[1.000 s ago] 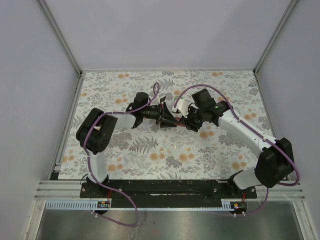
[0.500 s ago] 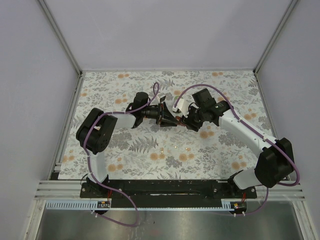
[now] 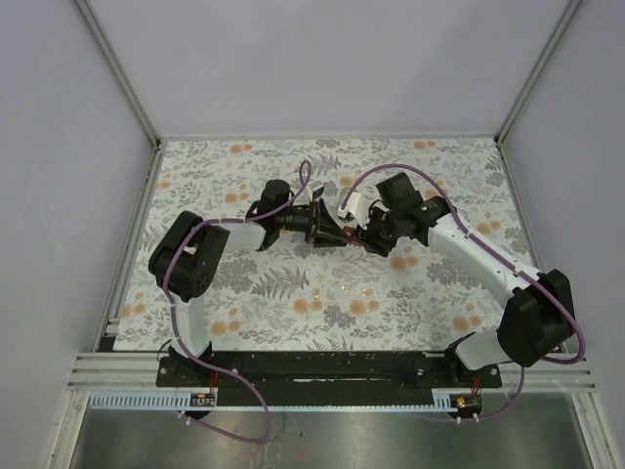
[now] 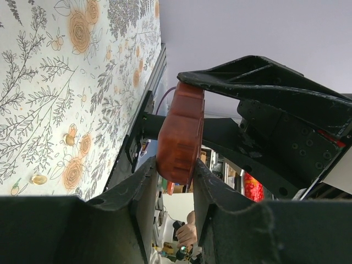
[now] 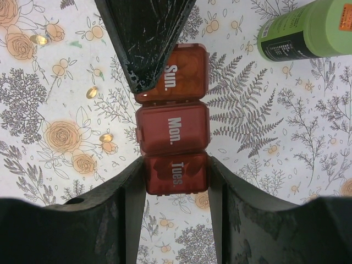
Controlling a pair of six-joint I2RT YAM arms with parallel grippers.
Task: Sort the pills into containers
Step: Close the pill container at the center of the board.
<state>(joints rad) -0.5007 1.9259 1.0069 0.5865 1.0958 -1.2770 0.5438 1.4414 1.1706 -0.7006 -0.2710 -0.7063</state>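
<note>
Flowered cloth [image 3: 293, 293] across the table, pale lilac walls on three sides. At mid-frame overhead, nose to nose: left gripper [image 3: 327, 232] reaching in from the left, right gripper [image 3: 367, 240] from the right, equally near. Between them, apparently held clear of the cloth, the dark-red pill box [image 5: 172, 130], its length running roughly left to right from one arm to the other.

From the left wrist: seen edge-on, thin, standing up the middle of the frame, lower end wedged between the two black fingers [image 4: 126, 220]. Narrowed to a slim gap and pressed on the flat faces of that end, so gripping it.

From the right wrist: long axis straight up and down the frame, Sun. at the top, Mon. in the centre, Tues. at the bottom. Part-closed on the Tues. end, one finger against each narrow side. Down from the top edge, over part of the Sun. lid, a finger of the other arm. Mon. and Tues. lids down; Sun. half hidden.

Left of the box in that view, loose on the cloth and apart from it: amber pills [image 5: 92, 92], three at least. Upper right corner: green bottle [image 5: 308, 30], seemingly upright.

Likely crux of the next move: box pinned at both ends, so one end to be freed before any lid lifts.
</note>
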